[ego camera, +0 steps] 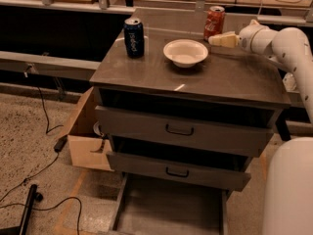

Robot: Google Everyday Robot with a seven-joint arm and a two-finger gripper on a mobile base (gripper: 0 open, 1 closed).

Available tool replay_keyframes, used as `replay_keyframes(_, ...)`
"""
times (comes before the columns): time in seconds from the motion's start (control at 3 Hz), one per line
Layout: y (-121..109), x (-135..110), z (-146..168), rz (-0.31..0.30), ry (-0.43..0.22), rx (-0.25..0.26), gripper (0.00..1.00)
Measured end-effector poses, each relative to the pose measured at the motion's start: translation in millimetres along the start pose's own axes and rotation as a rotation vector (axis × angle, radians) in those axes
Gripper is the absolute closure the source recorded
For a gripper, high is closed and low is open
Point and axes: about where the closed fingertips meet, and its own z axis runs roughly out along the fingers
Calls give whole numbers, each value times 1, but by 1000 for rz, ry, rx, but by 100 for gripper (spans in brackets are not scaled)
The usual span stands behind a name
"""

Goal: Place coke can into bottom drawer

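Observation:
The red coke can (pixel 214 22) stands upright at the back right of the grey cabinet's top (pixel 230 77). My gripper (pixel 215 39) reaches in from the right on a white arm, its pale fingertips in front of the can's lower part, close to it or touching it. The bottom drawer (pixel 168 211) is pulled out at the foot of the cabinet, a shallow grey tray with thin side rails, with nothing seen in it.
A dark blue can (pixel 133 37) stands at the back left of the top. A white bowl (pixel 185 52) sits between the two cans. The two upper drawers (pixel 178 129) are slightly ajar. A cardboard box (pixel 87 136) stands left of the cabinet, cables lie on the floor.

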Motion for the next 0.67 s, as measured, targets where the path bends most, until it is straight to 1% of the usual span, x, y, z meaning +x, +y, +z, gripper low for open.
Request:
replay_keyframes(0.33,4,1,23,34,11,-11,0)
replay_keyframes(0.67,21,-1,38,57,17,-59,18)
